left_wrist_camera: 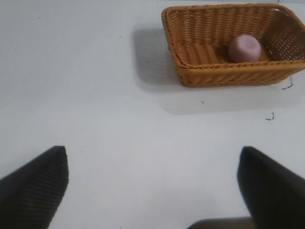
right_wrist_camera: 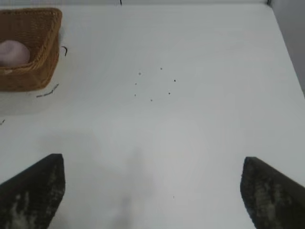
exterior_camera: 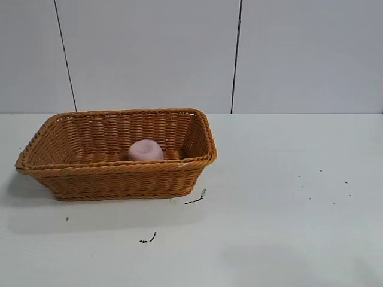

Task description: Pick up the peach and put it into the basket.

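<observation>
The pale-pink peach [exterior_camera: 145,150] lies inside the orange-brown wicker basket [exterior_camera: 114,177], toward its right end. The peach also shows in the left wrist view [left_wrist_camera: 244,48] within the basket [left_wrist_camera: 224,74], and in the right wrist view [right_wrist_camera: 13,53] within the basket [right_wrist_camera: 33,76]. My left gripper [left_wrist_camera: 152,157] is open and empty above bare table, far from the basket. My right gripper [right_wrist_camera: 152,164] is open and empty above bare table, well away from the basket. Neither arm shows in the exterior view.
The white table [exterior_camera: 269,227] carries small dark specks and scuff marks [exterior_camera: 194,199] near the basket's right front corner. A grey panelled wall [exterior_camera: 239,54] stands behind the table. The table's edge [right_wrist_camera: 286,43] shows in the right wrist view.
</observation>
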Controlling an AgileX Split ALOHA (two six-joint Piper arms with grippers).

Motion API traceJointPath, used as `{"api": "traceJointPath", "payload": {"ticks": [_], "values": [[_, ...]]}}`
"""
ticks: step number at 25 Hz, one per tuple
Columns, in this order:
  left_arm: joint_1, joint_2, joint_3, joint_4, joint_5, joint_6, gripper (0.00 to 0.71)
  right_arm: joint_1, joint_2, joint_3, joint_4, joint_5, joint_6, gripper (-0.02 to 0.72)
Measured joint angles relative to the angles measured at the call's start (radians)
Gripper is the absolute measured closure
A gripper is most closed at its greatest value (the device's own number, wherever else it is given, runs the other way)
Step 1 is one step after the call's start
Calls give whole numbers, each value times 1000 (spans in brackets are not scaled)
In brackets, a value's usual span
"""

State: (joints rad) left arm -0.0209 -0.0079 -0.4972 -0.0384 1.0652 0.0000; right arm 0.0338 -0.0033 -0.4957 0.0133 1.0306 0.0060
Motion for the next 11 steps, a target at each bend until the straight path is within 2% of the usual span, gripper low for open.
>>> {"api": "traceJointPath", "payload": {"ticks": [11], "values": [[0,0,0,0,0,0,17,0,0,0,0,0,-6,8]]}}
